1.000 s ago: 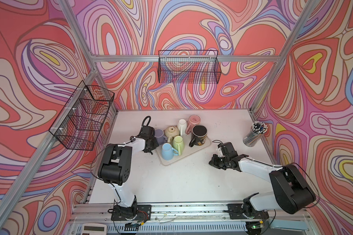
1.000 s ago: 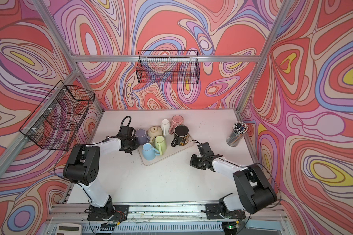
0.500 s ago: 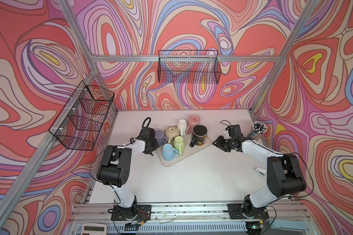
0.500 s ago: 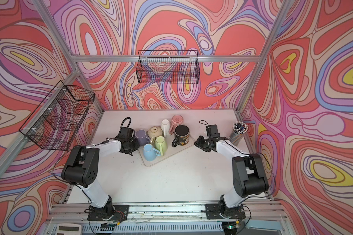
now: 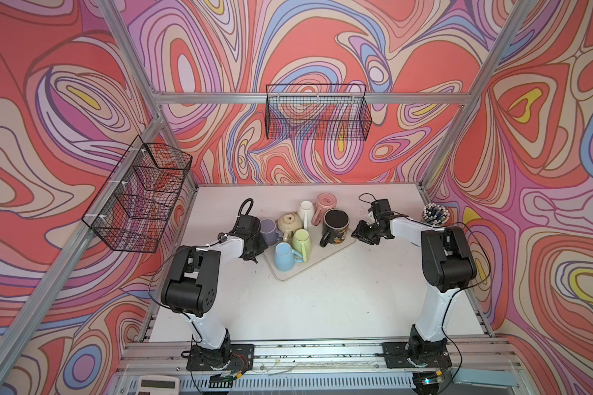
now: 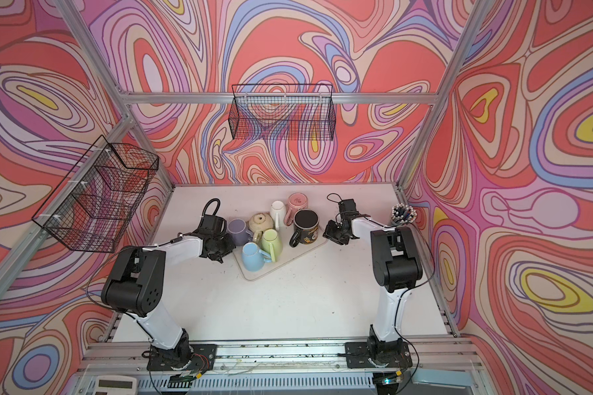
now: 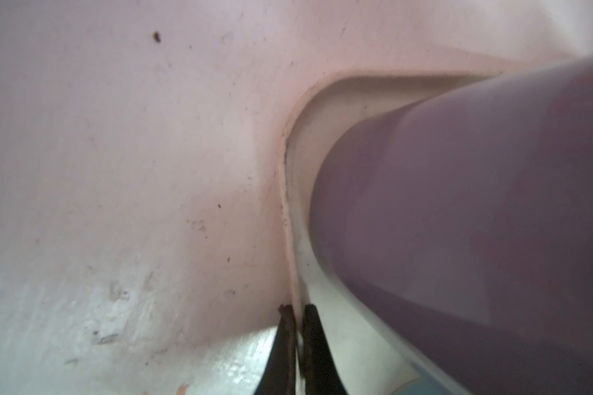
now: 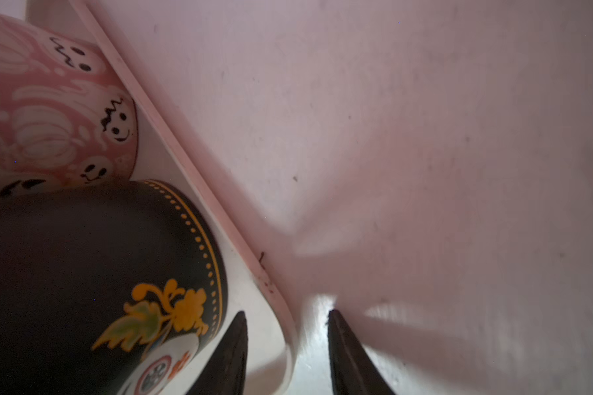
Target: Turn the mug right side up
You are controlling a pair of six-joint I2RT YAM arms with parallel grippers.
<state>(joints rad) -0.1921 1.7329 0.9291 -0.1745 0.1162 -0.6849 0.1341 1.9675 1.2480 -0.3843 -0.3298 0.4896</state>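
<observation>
Right wrist view: right gripper (image 8: pixel 286 312) parted astride the tray (image 8: pixel 199 184) rim, gripping nothing.
Left gripper (image 7: pixel 298 307) clenched on the tray edge at the other side, just beside purple mug (image 7: pixel 459 205). Seemingly steadying the tray, not yet at the mug to turn: probably cream mug (image 5: pixel 290 221), bottom-up in mid-tray, or maybe pink mug (image 5: pixel 326 201) at the back. Danger when closing here: pinching only the thin rim, then tilting or dragging the tray and knocking black mug (image 8: pixel 83 273) into its neighbours.
</observation>
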